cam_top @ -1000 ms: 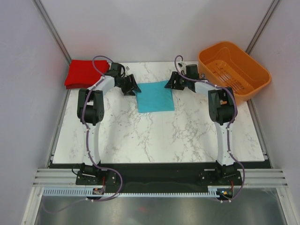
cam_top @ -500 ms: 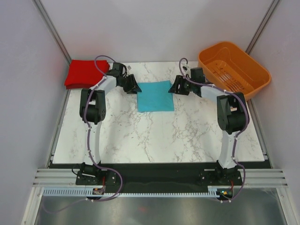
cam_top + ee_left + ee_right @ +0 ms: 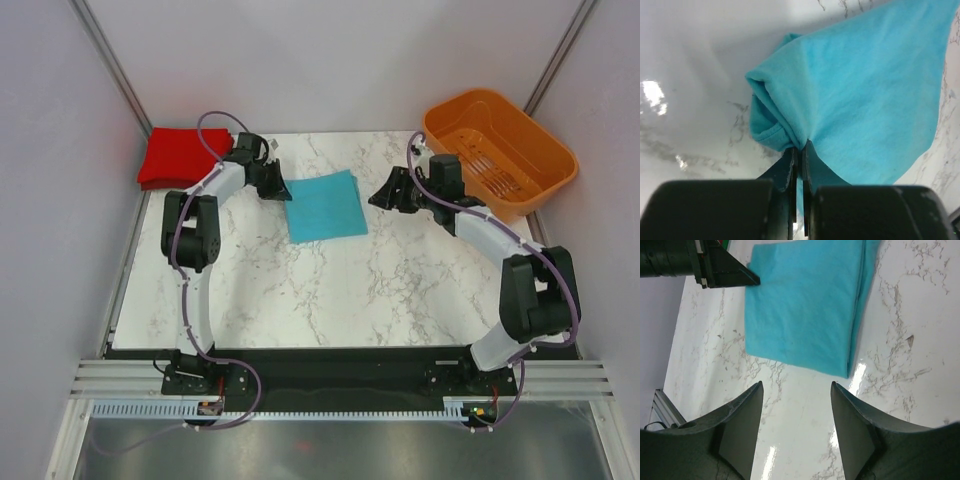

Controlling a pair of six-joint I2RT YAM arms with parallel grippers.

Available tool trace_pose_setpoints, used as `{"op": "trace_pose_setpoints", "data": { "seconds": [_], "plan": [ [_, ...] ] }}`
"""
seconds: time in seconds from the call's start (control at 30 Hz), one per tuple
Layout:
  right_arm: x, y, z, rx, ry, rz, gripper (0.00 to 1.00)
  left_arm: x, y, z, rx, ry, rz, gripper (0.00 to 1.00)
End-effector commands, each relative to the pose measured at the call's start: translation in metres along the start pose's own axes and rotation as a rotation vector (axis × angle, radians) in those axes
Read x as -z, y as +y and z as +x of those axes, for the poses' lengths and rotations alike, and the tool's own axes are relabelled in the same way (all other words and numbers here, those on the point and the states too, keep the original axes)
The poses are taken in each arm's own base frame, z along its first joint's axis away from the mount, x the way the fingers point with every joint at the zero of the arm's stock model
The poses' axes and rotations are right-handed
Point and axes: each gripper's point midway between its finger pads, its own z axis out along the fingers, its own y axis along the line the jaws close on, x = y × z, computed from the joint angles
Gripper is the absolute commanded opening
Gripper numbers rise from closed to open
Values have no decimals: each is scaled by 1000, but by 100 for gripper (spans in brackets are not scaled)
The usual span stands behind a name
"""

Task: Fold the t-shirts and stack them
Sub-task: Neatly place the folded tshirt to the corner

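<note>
- White marble-patterned table (image 3: 330, 290): open surface lies on the near side of both sets of jaws.
- Folded teal-blue cloth t-shirt (image 3: 324, 205): flat between the two grippers.
- Folded bright red cloth t-shirt (image 3: 175, 157): at the far-left table corner, outward of the left jaws. It is probably the stacking spot.
- Left gripper (image 3: 799, 150): clamped on the teal corner. The next move is likely a carry that keeps the fold intact.
- Right gripper (image 3: 796, 384): jaws wide and empty, just off the shirt's right edge.

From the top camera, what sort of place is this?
Probably a lab test booth, not a home: two robot arms bolted to a metal rail, a marble-look table boxed in by white panels, a blue shirt and orange basket as props.
</note>
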Motion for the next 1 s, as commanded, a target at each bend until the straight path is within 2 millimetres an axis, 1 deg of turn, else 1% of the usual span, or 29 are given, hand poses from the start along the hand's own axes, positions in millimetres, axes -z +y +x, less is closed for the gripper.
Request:
{"op": "trace_pose_setpoints", "data": {
  "seconds": [0.0,0.07,0.13,0.17,0.2,0.27,0.33,0.4,0.47,0.5,0.53,0.57,0.6,0.67,0.83,0.97],
  "plan": [
    [18,23,-4,15,-51,-57,65,61,0,-37,-212,-144,-118,2],
    [22,24,1,11,-48,-57,64,74,7,-43,-267,-164,-158,2],
    [26,29,2,3,-55,-65,65,95,11,-58,-303,-210,-208,2],
    [27,31,6,0,-48,-69,65,102,16,-63,-324,-224,-230,2],
    [28,34,6,-1,-51,-75,64,112,11,-72,-342,-253,-232,2],
    [27,38,13,5,-40,-84,65,126,18,-84,-375,-283,-263,2],
    [28,40,14,7,-38,-90,65,140,21,-96,-397,-310,-298,2],
    [27,41,20,11,-28,-96,65,149,27,-104,-438,-323,-341,2],
    [26,41,23,16,-23,-96,65,159,33,-118,-460,-350,-381,2],
    [25,40,24,19,-24,-91,65,164,33,-127,-470,-368,-389,2],
    [24,39,24,20,-24,-87,65,164,39,-129,-478,-355,-405,2],
    [24,37,24,18,-24,-84,65,168,42,-131,-482,-356,-436,2],
    [22,36,26,15,-16,-83,65,175,41,-137,-496,-366,-455,2],
    [22,36,27,19,-15,-82,64,185,49,-139,-524,-351,-515,2],
    [21,37,26,20,-15,-86,65,207,55,-154,-593,-372,-595,2],
    [22,37,24,28,-19,-79,65,224,61,-167,-601,-405,-633,2]
  ]
}}
